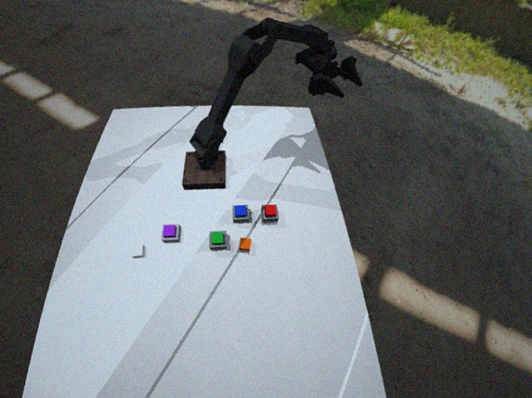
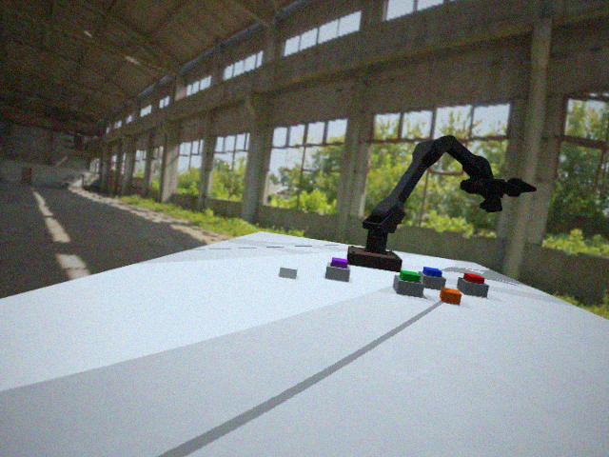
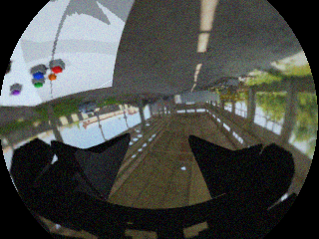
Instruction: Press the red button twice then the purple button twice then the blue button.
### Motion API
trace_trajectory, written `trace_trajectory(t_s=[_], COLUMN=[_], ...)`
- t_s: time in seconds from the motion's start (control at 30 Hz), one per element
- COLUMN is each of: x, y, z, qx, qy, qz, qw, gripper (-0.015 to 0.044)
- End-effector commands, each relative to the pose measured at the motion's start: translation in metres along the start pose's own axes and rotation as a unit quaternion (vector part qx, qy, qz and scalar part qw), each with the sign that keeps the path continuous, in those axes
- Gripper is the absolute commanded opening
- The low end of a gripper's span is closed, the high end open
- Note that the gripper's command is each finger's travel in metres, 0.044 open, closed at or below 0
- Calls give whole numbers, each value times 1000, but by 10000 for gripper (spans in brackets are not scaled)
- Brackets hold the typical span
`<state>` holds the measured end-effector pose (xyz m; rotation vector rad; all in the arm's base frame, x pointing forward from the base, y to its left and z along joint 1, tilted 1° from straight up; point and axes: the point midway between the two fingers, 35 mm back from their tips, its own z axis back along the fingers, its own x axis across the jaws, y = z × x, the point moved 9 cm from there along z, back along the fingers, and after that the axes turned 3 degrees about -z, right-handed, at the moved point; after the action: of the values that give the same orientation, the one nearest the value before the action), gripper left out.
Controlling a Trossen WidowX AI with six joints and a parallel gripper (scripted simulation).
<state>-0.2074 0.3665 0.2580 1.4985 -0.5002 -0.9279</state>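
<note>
The red button (image 1: 270, 210) (image 2: 473, 278) (image 3: 58, 68) sits on a grey base at the right of the button group. The blue button (image 1: 241, 211) (image 2: 431, 271) (image 3: 38, 76) is just left of it. The purple button (image 1: 169, 231) (image 2: 339, 262) (image 3: 15, 92) stands apart at the left. My gripper (image 1: 343, 82) (image 2: 511, 192) (image 3: 159, 137) is open and empty. It hangs high in the air beyond the table's far right edge, well above and behind the red button.
A green button (image 1: 217, 238) (image 2: 409, 276) stands in front of the blue one. An orange block (image 1: 244, 244) (image 2: 450, 295) lies right of the green button. A small white block (image 1: 138, 250) (image 2: 287, 272) lies left of the purple button. The arm's brown base (image 1: 204, 172) is behind the buttons.
</note>
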Motion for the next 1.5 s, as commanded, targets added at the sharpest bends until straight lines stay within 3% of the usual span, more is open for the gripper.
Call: trace_trajectory(t_s=[0.0,0.1,0.27,0.53,0.77,0.93,1.1,1.13,1.47], x=[1,20,64,154,232,289,342,347,349], y=[0,5,15,32,46,56,65,66,67], z=[-3,-46,-112,-185,-214,-219,-214,-212,-212], qx=[-3,-43,-81,-46,57,163,280,292,296], qy=[-4,-71,-204,-418,-550,-606,-615,-613,-612], qz=[-7,-104,-287,-562,-712,-757,-732,-724,-721], qw=[1000,991,932,712,434,183,-93,-123,-133], gripper=[400,400,400,400,400,400,400,400,400])
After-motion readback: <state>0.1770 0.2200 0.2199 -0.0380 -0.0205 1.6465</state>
